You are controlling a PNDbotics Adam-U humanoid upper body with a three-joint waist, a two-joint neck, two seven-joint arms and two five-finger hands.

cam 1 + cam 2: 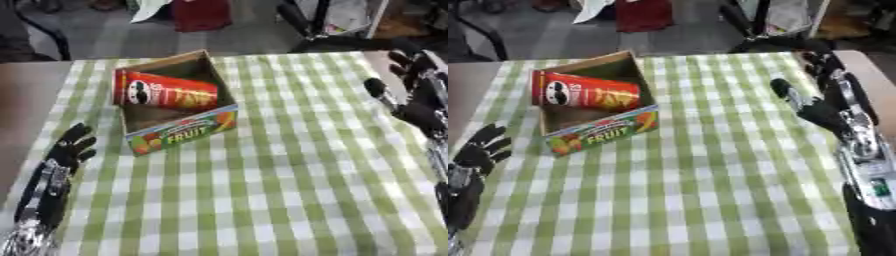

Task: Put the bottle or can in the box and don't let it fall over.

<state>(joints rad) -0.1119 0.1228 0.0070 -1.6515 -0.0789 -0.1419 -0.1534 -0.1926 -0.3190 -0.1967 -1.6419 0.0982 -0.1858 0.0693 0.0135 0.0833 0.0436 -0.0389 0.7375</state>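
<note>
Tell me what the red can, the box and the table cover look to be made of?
Can: probably cardboard tube with a glossy printed wrap, judging by its sheen. Box: cardboard, brown matte inside walls, printed outside. Cover: looks like woven cloth, green-white check, matte; could be vinyl.

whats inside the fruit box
A red chips can lies on its side across the cardboard box, one end over the left wall. The box floor beneath it is hidden.

— What's upper left of centre?
— A cardboard box [175, 102] with a red can [164, 92] lying on its side inside it.
— And the hands?
— Left hand [70, 149] open at lower left; right hand [418, 95] at the right edge, seemingly open.
</note>
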